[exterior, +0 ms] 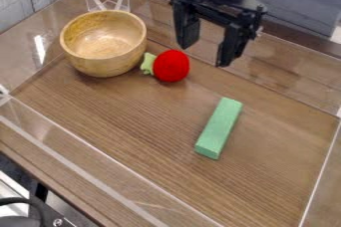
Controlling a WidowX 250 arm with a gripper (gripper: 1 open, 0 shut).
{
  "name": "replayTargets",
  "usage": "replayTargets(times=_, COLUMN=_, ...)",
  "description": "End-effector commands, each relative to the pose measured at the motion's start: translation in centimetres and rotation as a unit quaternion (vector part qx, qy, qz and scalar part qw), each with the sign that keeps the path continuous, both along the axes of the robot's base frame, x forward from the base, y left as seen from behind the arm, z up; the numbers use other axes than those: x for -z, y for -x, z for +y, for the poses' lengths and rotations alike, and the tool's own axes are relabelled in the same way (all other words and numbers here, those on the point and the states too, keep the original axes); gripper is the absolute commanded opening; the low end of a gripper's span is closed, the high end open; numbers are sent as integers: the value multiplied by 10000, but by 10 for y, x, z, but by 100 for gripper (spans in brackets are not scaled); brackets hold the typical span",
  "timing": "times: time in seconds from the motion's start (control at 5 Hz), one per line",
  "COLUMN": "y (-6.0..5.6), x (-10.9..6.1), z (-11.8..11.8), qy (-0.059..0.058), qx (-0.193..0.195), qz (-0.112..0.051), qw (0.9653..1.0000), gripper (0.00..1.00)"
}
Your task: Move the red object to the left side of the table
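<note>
The red object (170, 66), a small round toy fruit with a pale green leafy stub on its left, lies on the brown wood-grain table (120, 131) just right of a wooden bowl. My gripper (212, 50) hangs above and to the right of it, near the back of the table. Its two dark fingers (234, 47) point down and stand wide apart, open, with nothing between them. It does not touch the fruit.
A wooden bowl (104, 41) sits at the back left, close to the red fruit. A long green block (220, 126) lies right of centre. Low clear acrylic walls (40, 141) border the tabletop.
</note>
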State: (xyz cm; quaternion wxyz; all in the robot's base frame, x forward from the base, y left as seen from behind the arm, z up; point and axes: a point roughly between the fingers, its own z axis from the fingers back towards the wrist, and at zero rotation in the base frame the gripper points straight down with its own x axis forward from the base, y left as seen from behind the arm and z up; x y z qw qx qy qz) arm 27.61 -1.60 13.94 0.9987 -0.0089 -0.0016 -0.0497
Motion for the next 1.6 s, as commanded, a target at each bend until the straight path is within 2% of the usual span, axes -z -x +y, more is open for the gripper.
replayTargets(times=0.0, y=-8, x=-9, z=7, qy=1, qx=67, qz=-411, qw=9991, gripper=100)
replayTargets(times=0.2, y=-13, x=-5, z=10, qy=6, qx=68, qz=-475, qw=9988, gripper=0)
replayTargets(times=0.4, y=-8, x=-5, z=11, qy=-61, qx=-172, qz=-517, qw=9985, gripper=100)
replayTargets(times=0.6, y=-7, x=-7, z=9, qy=-56, qx=-328, qz=-568, qw=9978, gripper=100)
replayTargets(times=1.0, y=-24, x=-14, z=16, qy=-99, qx=-464, qz=-543, qw=9974, gripper=100)
replayTargets(times=1.2, y=-23, x=-14, z=18, qy=-104, qx=-399, qz=-454, qw=9981, gripper=100)
replayTargets(times=1.4, y=-16, x=-2, z=10, qy=-108, qx=-561, qz=-362, qw=9977, gripper=100)
